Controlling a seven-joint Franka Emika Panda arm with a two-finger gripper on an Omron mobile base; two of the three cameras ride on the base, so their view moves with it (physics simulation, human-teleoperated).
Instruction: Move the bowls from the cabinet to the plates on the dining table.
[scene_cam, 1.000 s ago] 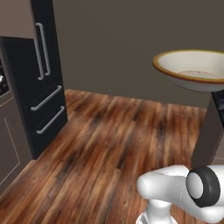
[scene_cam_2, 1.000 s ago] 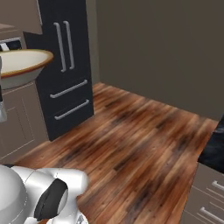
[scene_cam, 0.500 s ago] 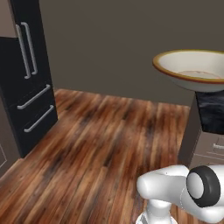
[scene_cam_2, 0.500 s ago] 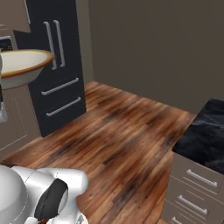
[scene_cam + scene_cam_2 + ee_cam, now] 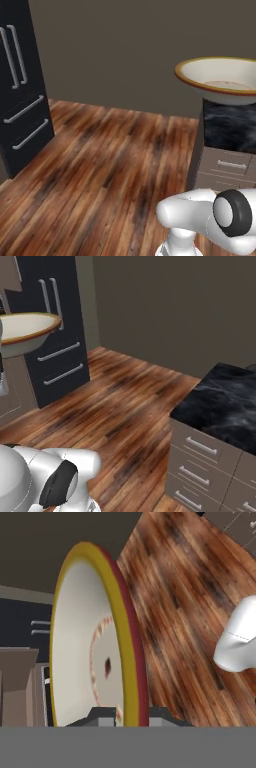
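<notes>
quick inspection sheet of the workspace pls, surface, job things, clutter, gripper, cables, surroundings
surface: black marble dining table with drawer fronts, the visible part of its top bare
job's things: cream bowl with yellow and red rim, carried above the floor, held level; plates nothing seen
clutter: nothing seen
grippers: gripper shut on the cream bowl, rim between the fingers
cables: nothing seen
surroundings: wooden plank floor, dark fridge with bar handles, plain grey-brown wall

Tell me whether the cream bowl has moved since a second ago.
Yes. The cream bowl, carried with the base, now hangs by the marble-topped island; the black fridge now appears further left in view.
</notes>
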